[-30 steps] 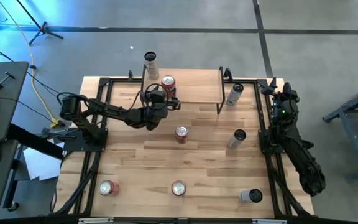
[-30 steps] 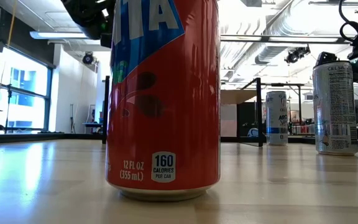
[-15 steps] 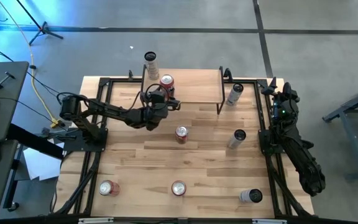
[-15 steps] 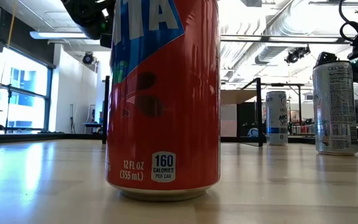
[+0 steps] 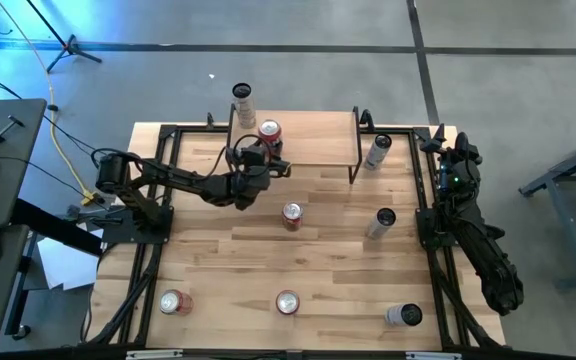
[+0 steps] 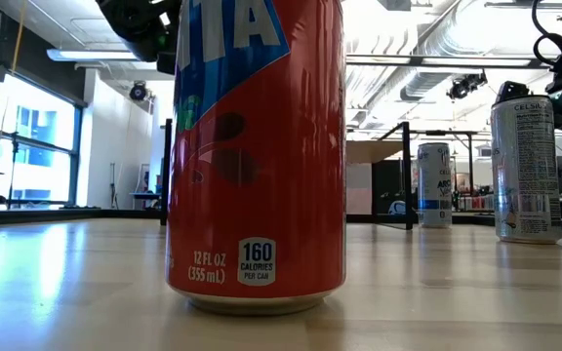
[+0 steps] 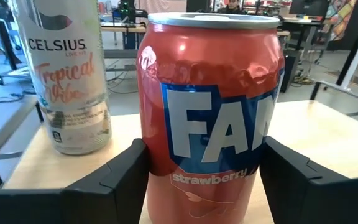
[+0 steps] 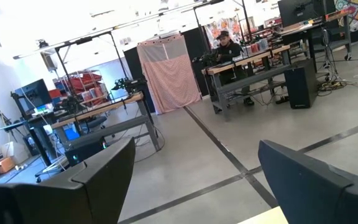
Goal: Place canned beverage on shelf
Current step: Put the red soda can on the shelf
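The table (image 5: pixel 218 250) carries the shelf (image 5: pixel 313 140) at its far edge. The left arm (image 5: pixel 178 182) reaches across from the left rail, forearm low, wrist aimed at the shelf's left end. The right arm (image 5: pixel 468 235) lies folded along the right rail, its gripper (image 8: pixel 194 180) standing apart and holding nothing. The left gripper (image 7: pixel 204 171) is clamped on the red can (image 7: pixel 210 112), which stands upright on the shelf. A Celsius can (image 7: pixel 64 74) stands near it, towards the shelf's back corner. Other cans (image 5: pixel 291 215) stand scattered on the table.
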Controlling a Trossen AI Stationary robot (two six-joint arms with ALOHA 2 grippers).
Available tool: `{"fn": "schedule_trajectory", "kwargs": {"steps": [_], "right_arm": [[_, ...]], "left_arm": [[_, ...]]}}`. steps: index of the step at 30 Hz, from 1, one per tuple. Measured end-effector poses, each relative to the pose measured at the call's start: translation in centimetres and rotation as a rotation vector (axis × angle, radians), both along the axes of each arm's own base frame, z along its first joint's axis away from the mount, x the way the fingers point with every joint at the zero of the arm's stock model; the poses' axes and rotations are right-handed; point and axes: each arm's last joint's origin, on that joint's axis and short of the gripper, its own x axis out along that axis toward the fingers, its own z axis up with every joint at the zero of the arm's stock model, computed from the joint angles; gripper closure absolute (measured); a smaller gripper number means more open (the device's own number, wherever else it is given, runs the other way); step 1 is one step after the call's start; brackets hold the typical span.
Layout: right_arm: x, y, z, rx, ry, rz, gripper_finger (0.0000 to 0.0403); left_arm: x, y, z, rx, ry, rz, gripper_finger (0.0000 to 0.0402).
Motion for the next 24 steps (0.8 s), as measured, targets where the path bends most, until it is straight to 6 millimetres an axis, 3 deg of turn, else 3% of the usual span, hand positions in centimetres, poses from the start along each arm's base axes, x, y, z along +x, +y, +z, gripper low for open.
{"fn": "schedule_trajectory", "kwargs": {"steps": [12,24], "right_arm": [[0.0,0.0,0.0,0.0,0.0,0.0,0.0075],[0.0,0.0,0.0,0.0,0.0,0.0,0.0075]], "left_arm": [[0.1,-1.0,0.1,0.007,-0.005,-0.015,0.0159],[0.1,-1.4,0.3,0.008,-0.049,0.002,0.0036]]}}
